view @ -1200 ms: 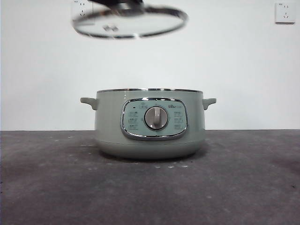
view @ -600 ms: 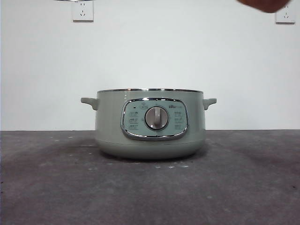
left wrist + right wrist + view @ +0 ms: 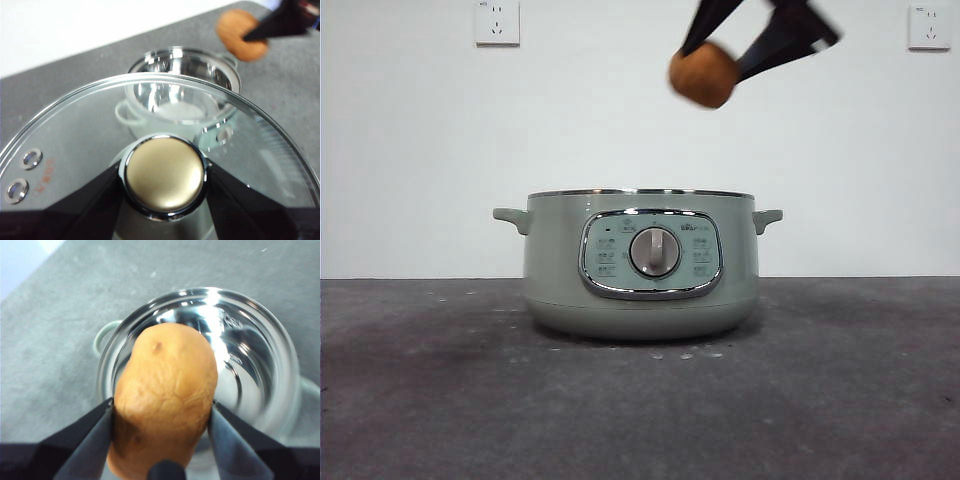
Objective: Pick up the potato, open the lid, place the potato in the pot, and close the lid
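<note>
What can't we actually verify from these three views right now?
- Front view: inside of the pot is hidden by its own wall; the lid is out of frame above.
- Front view: potato and right gripper are motion-blurred, arm cut off by the top edge.
- Left wrist view: part of the pot floor is covered by the lid, glare on the glass. Left gripper grips the knob.
- Panel labels: too small to read.

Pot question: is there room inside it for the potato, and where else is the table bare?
The pot is open and its shiny inside looks bare, so the potato in the right gripper fits. Bare table lies in front of the pot and on both sides. The air above is busier: the left gripper holds the lid there.
</note>
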